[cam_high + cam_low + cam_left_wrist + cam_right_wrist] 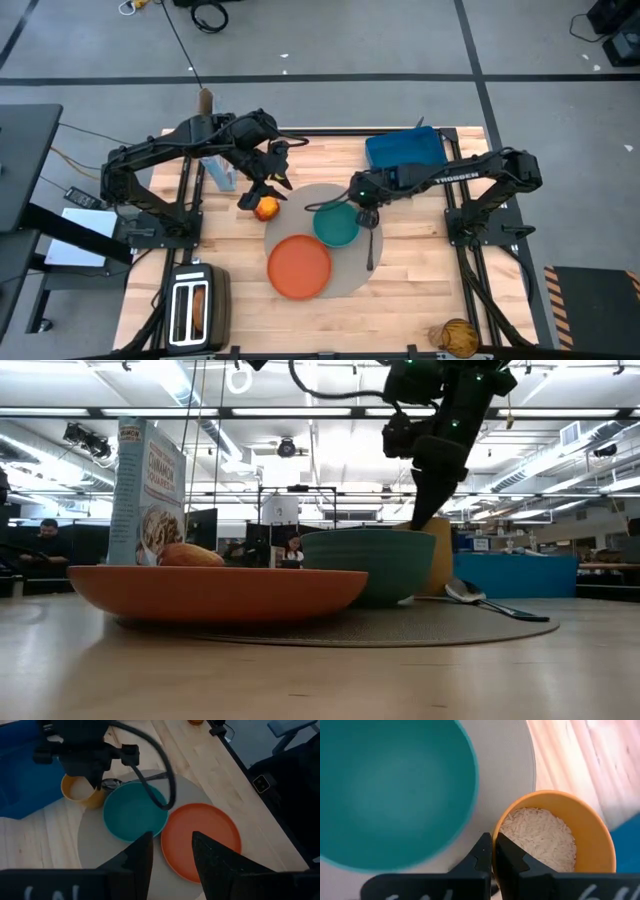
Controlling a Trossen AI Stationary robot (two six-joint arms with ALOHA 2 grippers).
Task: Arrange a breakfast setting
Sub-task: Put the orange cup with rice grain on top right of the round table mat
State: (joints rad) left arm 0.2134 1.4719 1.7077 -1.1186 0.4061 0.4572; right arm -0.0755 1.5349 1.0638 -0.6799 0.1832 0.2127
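Note:
A round grey-beige mat carries an orange plate and a teal bowl. A metal spoon lies on the mat's right edge. The red apple rests at the mat's left edge, behind the plate in the low view. My left gripper hangs open high above it, with nothing between its fingers. My right gripper is shut at the rim of a small yellow-orange cup of white grains, between bowl and blue tray. A toast slice sticks in the toaster. My right gripper pinches the cup's rim on the side nearest the bowl, one finger outside the wall and one inside. The fingers come from above, slanting down. The bowl hides the cup's base in the low view, so I cannot tell whether it stands on the table.
A blue tray lies at the far right. A cereal box stands at the far left under my left arm. A silver toaster sits at the near left corner. A yellowish object lies at the near right corner.

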